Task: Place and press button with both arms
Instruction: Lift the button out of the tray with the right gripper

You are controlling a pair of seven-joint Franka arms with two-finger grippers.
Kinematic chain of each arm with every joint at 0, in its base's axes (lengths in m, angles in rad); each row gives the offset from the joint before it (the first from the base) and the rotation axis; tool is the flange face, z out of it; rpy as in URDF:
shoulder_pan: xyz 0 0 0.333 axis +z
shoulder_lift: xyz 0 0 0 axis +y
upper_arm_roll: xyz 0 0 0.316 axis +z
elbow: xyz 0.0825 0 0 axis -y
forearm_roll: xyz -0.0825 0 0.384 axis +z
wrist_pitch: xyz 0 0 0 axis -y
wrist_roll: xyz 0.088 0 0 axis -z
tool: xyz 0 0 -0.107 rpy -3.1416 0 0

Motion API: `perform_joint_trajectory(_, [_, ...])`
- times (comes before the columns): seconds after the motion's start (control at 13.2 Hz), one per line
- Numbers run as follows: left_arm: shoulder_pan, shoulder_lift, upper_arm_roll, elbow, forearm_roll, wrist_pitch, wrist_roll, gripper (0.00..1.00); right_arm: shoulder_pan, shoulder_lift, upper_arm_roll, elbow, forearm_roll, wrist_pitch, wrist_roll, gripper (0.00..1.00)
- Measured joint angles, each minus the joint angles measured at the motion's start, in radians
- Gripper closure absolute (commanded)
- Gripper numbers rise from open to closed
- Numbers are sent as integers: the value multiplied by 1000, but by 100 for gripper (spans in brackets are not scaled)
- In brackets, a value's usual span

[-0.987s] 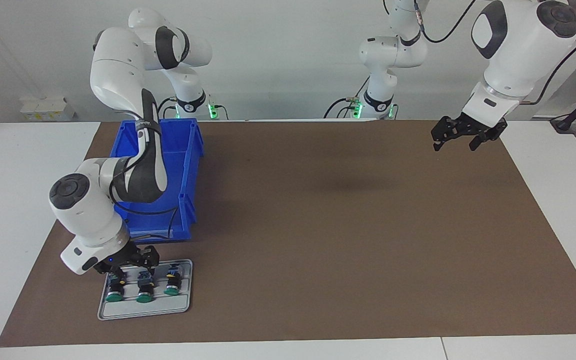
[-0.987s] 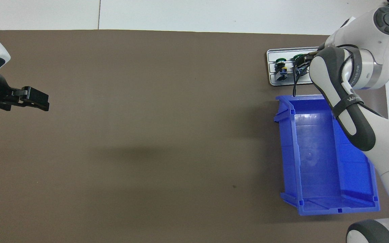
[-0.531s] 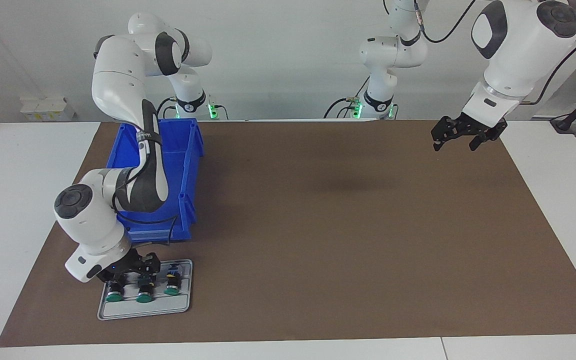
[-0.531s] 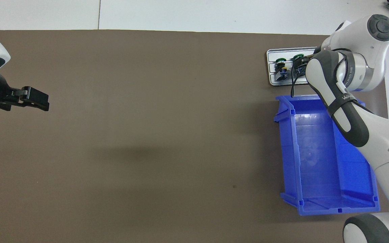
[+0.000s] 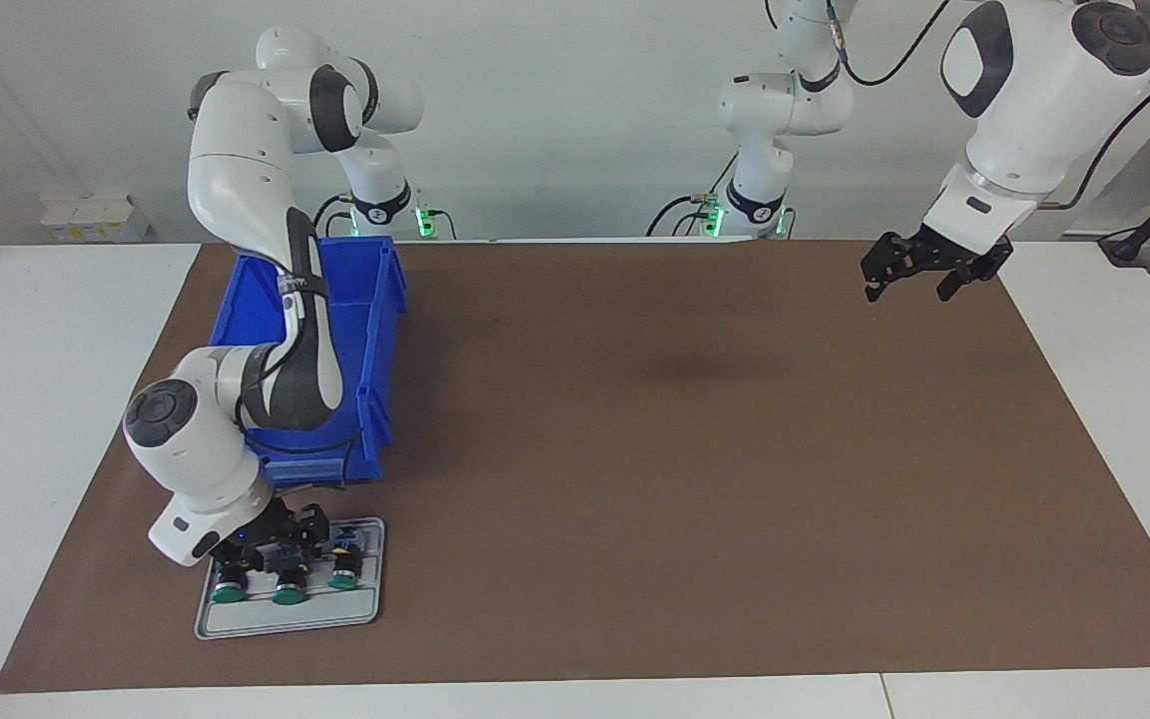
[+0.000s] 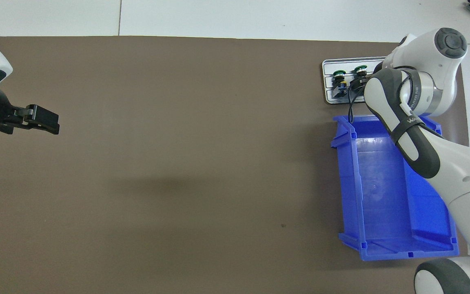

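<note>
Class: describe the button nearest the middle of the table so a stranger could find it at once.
Start at the blue bin. Just farther from the robots lies a grey tray with three green-capped buttons. Yours, the end button, is the one the right gripper isn't over.

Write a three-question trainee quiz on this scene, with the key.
1. True or false: the blue bin holds a button.
2. How many green-capped buttons lie on the grey tray?
3. Which gripper is down at the tray? A) left gripper B) right gripper

Key: 1 false, the bin is empty. 2 three. 3 B; the left gripper hangs open over the brown mat, waiting.
</note>
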State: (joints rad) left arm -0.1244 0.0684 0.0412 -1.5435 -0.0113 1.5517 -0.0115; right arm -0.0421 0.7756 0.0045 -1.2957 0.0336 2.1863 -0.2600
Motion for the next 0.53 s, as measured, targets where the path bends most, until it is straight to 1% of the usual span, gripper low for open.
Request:
perform_joint_trajectory(0.08, [0, 0, 0, 0, 0, 0, 0, 0, 0, -1, 0, -4, 0, 0, -1, 41])
perform_joint_trajectory(0.23, [0, 0, 0, 0, 0, 0, 0, 0, 0, -3, 0, -7, 0, 0, -2, 83])
perform_joint_trajectory(0.3, [0, 0, 0, 0, 0, 0, 0, 0, 0, -4, 0, -8, 0, 1, -2, 100])
perform_joint_trajectory(0.53, [0, 0, 0, 0, 0, 0, 0, 0, 0, -14, 1, -8, 2, 12, 0, 100])
